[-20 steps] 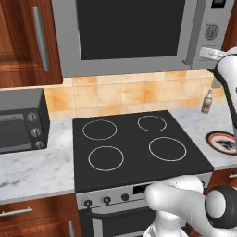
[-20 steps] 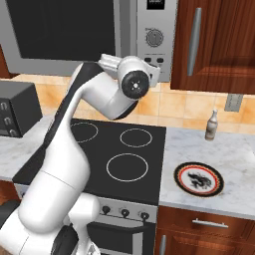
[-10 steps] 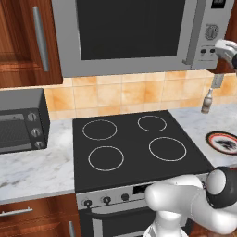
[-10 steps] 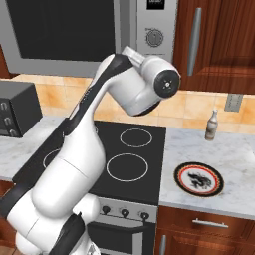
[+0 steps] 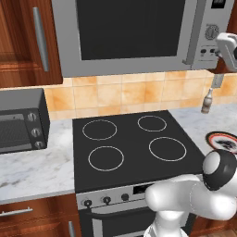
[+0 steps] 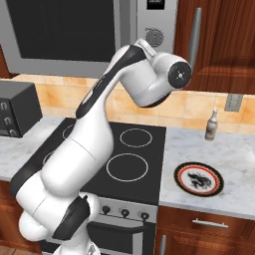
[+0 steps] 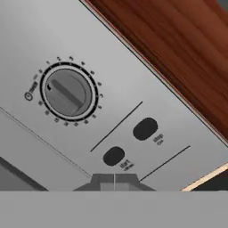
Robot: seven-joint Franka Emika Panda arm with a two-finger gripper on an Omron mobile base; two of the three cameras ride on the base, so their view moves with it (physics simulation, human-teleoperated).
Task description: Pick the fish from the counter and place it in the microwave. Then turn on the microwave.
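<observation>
Arm is raised high and stretched forward and up toward the microwave (image 5: 134, 34), wrist at the level of its control strip (image 6: 156, 25). In the left base view the white hand is seen at the right edge, just in front of the strip's buttons. In the right base view the elbow and wrist housing are seen close under the dial (image 6: 155, 37).

Gripper (image 7: 114, 179) is clenched, jaws pressed together, nothing held. In the hand view the joined tips are seen at the bottom, just below the start button (image 7: 113, 156); contact with the panel cannot be told. The stop button (image 7: 145, 128) is located up and to the right of start, the timer dial up and to the left, pointer mark at upper left.

Microwave door is shut; the window is dark, so the fish cannot be made out inside.

Below: white marble-look counter (image 5: 32, 162) with grey veins over reddish-brown cabinets (image 6: 209, 226), black four-ring stovetop (image 5: 132, 143) set in the middle. A dark toaster oven (image 5: 21, 122) is placed on the counter left of the stovetop. Right of the stovetop, a red-rimmed plate (image 6: 198, 179) with dark markings is laid flat; a small bottle (image 6: 211, 125) stands upright by the tan tiled backsplash (image 5: 120, 92), below a wall outlet (image 6: 231, 102). Wooden wall cabinets (image 6: 219, 40) flank the microwave.
</observation>
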